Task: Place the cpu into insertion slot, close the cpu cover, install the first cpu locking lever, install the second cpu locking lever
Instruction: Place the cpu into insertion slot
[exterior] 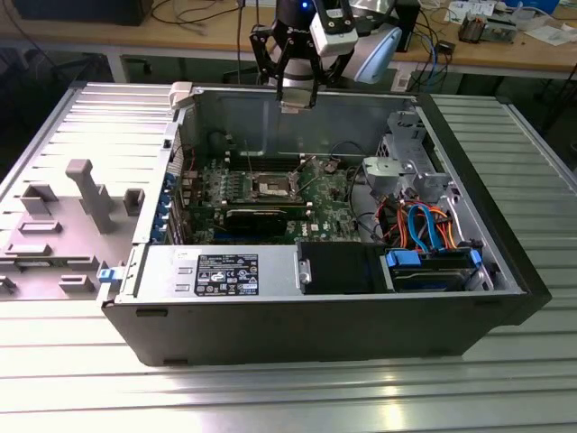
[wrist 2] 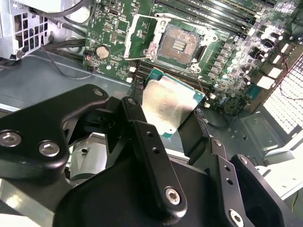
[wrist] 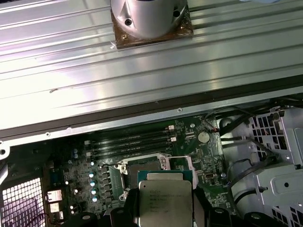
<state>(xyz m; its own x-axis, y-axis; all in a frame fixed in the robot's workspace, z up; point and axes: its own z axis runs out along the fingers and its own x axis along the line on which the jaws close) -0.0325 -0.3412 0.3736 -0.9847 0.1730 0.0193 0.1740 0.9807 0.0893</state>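
My gripper (exterior: 297, 97) hangs above the open computer case, over its far wall, shut on the cpu. In both wrist views the cpu (wrist 2: 170, 105) (wrist: 164, 201) is a flat silvery square with a green edge, clamped between the black fingers (wrist 2: 142, 137). Below it on the green board lies the insertion slot (wrist 2: 181, 45) (exterior: 273, 188) with its dark centre exposed. The cpu cover (wrist 2: 142, 38) stands swung open beside the slot. Thin wire locking levers (wrist 2: 142, 58) lie released along the slot's edges. In the first wrist view the cpu hides most of the insertion slot (wrist: 137, 169).
The case (exterior: 505, 271) lies open on a ribbed metal table. A grey drive cage (exterior: 410, 158) and orange and blue cables (exterior: 428, 225) fill the exterior view's right side. A labelled power supply (exterior: 216, 271) sits at the front. Long memory slots (wrist: 130, 142) run beside the socket.
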